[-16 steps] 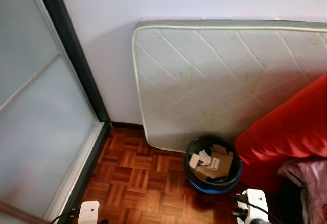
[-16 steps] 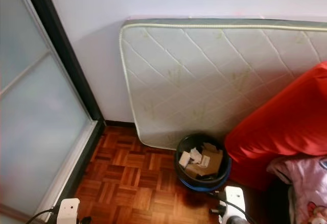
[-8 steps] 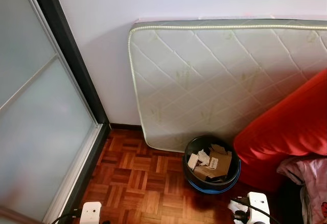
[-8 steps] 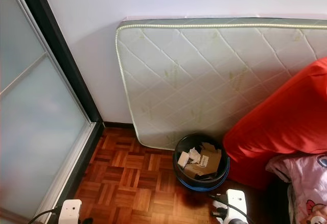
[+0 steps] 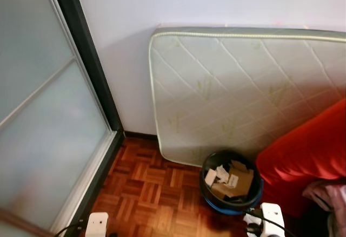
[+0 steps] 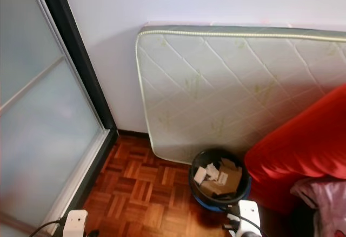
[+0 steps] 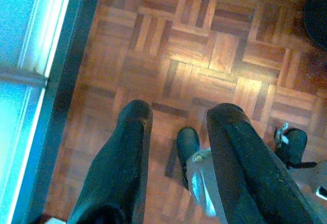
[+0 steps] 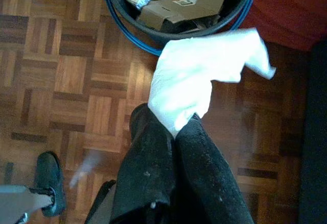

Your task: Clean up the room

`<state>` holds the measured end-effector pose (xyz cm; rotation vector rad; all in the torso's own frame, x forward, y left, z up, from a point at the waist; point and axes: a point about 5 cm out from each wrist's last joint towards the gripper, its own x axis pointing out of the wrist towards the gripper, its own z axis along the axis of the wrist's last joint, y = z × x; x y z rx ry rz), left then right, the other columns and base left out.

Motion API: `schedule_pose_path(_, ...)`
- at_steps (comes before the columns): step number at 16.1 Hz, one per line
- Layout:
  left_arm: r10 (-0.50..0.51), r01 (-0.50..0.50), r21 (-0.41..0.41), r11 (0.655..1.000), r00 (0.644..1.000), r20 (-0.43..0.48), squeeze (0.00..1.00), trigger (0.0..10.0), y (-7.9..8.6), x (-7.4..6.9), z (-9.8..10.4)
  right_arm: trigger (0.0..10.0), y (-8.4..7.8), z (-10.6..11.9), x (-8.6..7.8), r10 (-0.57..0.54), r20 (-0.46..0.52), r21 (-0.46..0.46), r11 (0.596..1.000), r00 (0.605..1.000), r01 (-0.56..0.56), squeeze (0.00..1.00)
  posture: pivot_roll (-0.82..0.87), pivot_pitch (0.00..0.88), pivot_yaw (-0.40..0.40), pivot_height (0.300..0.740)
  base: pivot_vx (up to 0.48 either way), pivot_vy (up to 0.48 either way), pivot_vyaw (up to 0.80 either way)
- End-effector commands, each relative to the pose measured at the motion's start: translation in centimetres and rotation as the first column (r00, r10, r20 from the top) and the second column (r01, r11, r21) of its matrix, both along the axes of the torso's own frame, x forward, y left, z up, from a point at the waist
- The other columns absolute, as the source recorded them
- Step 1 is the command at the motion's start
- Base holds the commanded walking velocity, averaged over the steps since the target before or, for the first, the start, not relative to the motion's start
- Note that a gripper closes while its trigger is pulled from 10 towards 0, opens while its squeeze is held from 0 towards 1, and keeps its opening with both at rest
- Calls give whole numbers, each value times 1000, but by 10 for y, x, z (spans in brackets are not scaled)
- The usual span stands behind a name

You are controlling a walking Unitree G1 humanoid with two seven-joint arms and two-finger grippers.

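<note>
A dark round bin [image 5: 231,182] with a blue rim stands on the parquet floor at the foot of a mattress. It holds cardboard scraps [image 5: 233,177] and crumpled paper. In the right wrist view my right gripper [image 8: 173,127] is shut on a crumpled white paper [image 8: 199,76], which hangs just short of the bin's rim [image 8: 134,36], over the floor. My left gripper [image 7: 179,119] hangs open above bare parquet, with nothing between its fingers. Both white wrists [image 5: 270,215] sit at the bottom edge of the head views.
A quilted mattress [image 5: 243,91] leans on its side against the white wall. A red sofa [image 5: 308,156] stands to the right of the bin, with pink cloth [image 6: 324,199] on it. A frosted sliding door [image 5: 43,140] in a black frame runs along the left.
The whole picture has shifted right and slightly down, so the camera has turned left. The bin, mattress and sofa stay in place, and the wrists have moved a little.
</note>
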<state>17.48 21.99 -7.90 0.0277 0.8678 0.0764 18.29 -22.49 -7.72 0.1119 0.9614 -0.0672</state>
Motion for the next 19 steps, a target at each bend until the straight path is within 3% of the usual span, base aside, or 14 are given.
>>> schedule_pose_path(1, -8, 8, 1, 1000, 1000, -6, 0, 10000, -2, 0, 0, 10000, -2, 1, 1, -15, 12, 0, 1000, 1000, 15, 0, -9, 0, 11, 740, 244, 0, 0)
schedule_pose_path(10, 13, -13, 1, 1000, 1000, -2, 0, 10000, 2, -1, 0, 10000, -1, 3, 5, 58, 5, -14, 998, 998, -58, 0, -5, 0, 12, 740, 246, 0, 0)
schedule_pose_path(13, 5, -5, -3, 1000, 1000, 2, 0, 10000, -1, 2, 0, 10000, 0, 3, 6, 52, 10, -11, 999, 999, -52, 0, -11, 0, 14, 740, 249, 0, 692)
schedule_pose_path(19, 7, -7, -3, 1000, 1000, -7, 0, 10000, 0, 1, 0, 10000, -1, 4, 7, 11, 26, 6, 1000, 1000, -11, 0, -12, 0, 12, 740, 250, 0, 0)
